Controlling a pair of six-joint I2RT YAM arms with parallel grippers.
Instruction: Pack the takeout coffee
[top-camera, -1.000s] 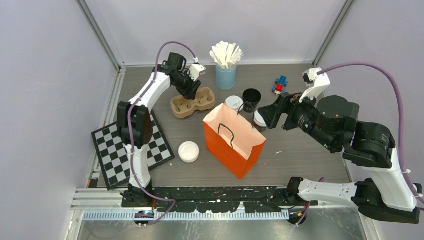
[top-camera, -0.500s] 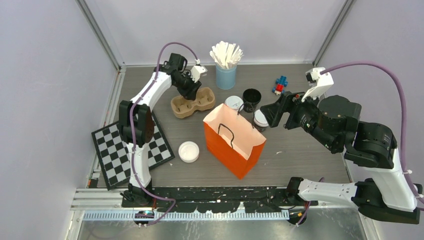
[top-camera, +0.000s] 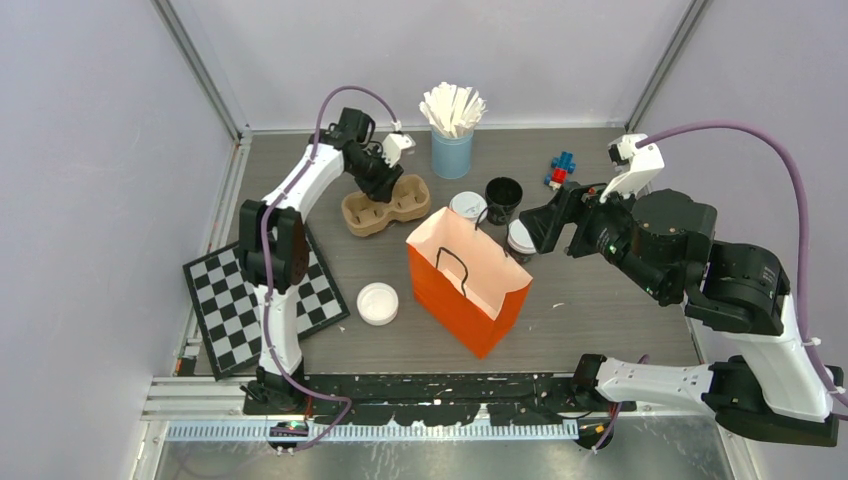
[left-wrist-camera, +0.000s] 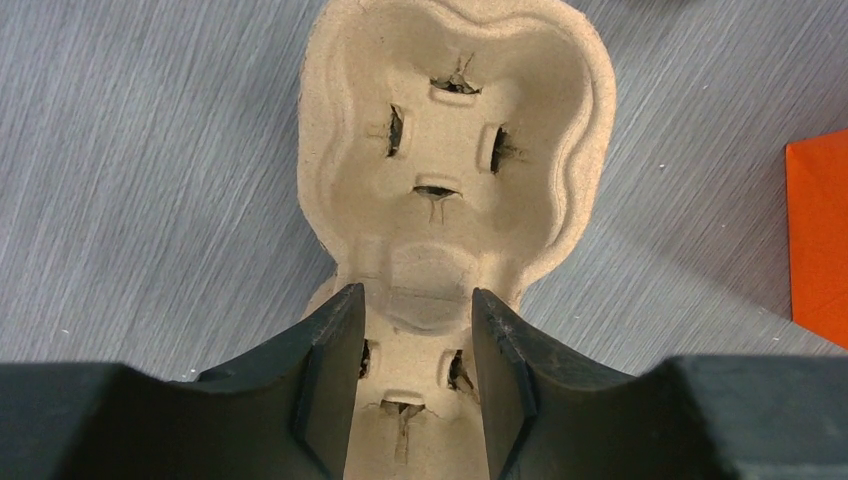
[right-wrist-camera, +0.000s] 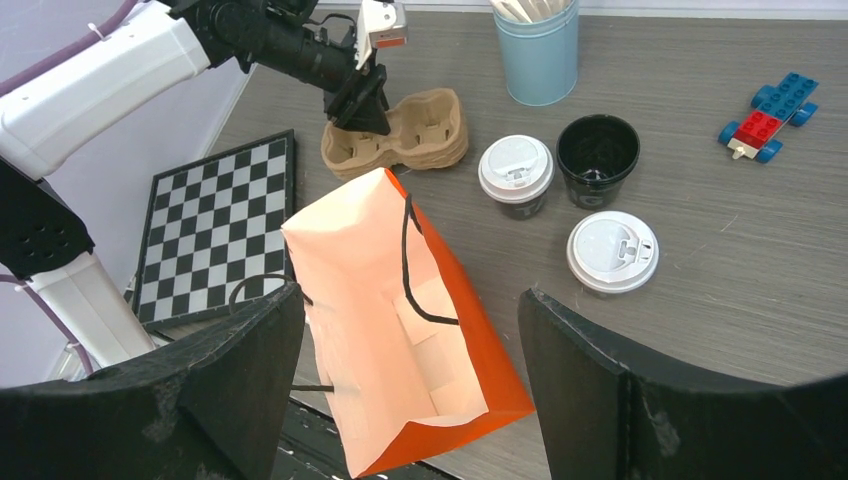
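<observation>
Two lidded takeout coffee cups stand right of the orange bag: one behind it, one beside it. An uncovered black cup stands between them, and a loose white lid lies left of the bag. My left gripper is down on the brown cup carrier, its jaws partly open around the raised hump between the two pockets. My right gripper hangs open just right of the bag, holding nothing, above the nearer lidded cup.
A light-blue cup of white stirrers stands at the back. A red-and-blue brick toy lies at the back right. A checkerboard lies at the left, by the left arm's base.
The left jaws have narrowed a little on the carrier's hump. Both arms shifted only slightly, and the carrier, cups and bag stayed put.
</observation>
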